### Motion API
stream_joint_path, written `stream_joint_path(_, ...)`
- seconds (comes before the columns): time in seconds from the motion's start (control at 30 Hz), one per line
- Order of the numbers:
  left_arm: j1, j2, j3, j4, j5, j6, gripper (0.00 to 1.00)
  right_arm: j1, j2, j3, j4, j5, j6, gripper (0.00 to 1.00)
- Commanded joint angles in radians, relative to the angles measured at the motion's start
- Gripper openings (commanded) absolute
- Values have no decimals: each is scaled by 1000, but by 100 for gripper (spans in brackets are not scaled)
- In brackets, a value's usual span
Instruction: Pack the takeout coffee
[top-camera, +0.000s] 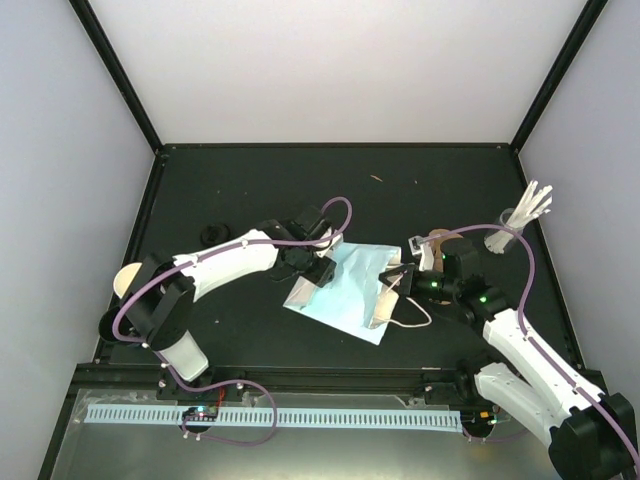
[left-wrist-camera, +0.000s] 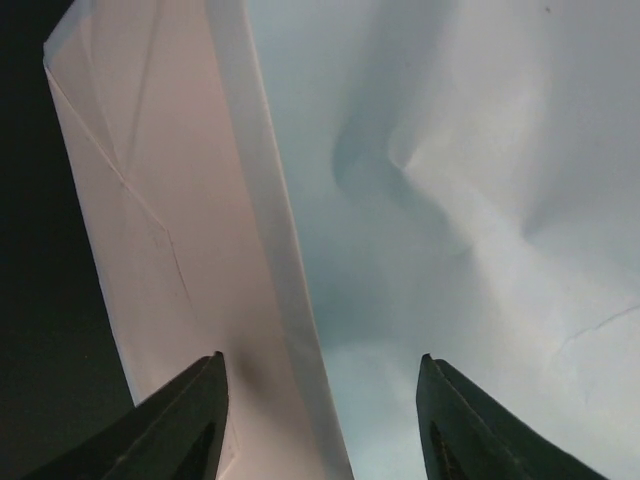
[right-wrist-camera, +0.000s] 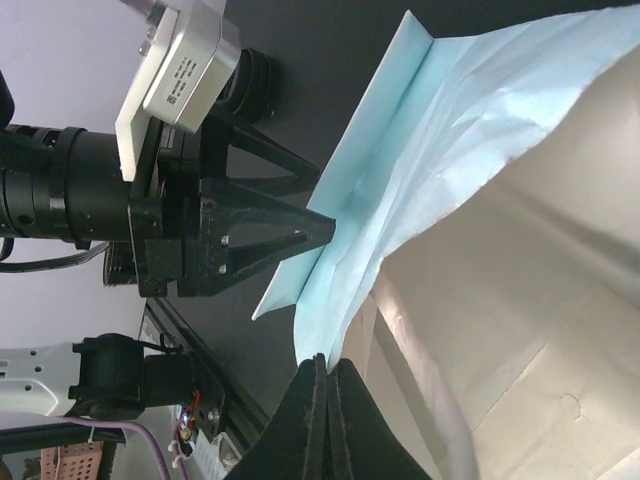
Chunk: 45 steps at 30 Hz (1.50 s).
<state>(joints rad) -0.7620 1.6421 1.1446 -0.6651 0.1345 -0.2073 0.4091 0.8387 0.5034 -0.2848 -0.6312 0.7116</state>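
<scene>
With the right gripper (right-wrist-camera: 328, 365), jaws shut, pinching the mouth of the flat light-blue paper bag (top-camera: 345, 285) and the left gripper (left-wrist-camera: 320, 370) open-jawed astride its left fold, opposed pulls could tear the paper, while what looks like the brown moulded-pulp cup carrier (top-camera: 437, 242) sits outside, just beyond the right gripper.

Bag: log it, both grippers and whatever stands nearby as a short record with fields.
bag: light blue paper, lying flat on the table, mouth toward the right arm
handle: white loop, lying on the table by the bag's mouth
left gripper: open, fingers astride the fold at the bag's closed end
right gripper: shut on the bag's mouth edge
glass of sticks: upright at the table's right side, apart from the bag
cups in bag: none seen
</scene>
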Motion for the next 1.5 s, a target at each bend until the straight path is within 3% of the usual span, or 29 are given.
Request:
stream_joint_path(0.0,9,7,61,-42,-35,-25,47,1,-1,30,-14,-15,-24,2)
stream_joint_path(0.27,96,-51,8,-16,38,-41,12,0,-24,23,-40,5,-36,2)
stream_joint_path(0.4,154,-80,-25,7,96,-38,2,1,-30,25,-55,19,-39,2)
stream_joint_path(0.6,228,-121,-51,20,170,-24,2,0,-32,27,-68,30,-41,2)
stream_joint_path(0.9,423,-137,-111,38,419,6,2,0,-55,76,-140,39,-70,1)
stream_joint_path(1.17,540,-158,-211,183,679,-50,1,-3,-100,133,-165,12,-45,1)
stream_joint_path(1.47,603,-147,-307,341,857,-141,2,-9,-99,226,-186,-6,-27,1)
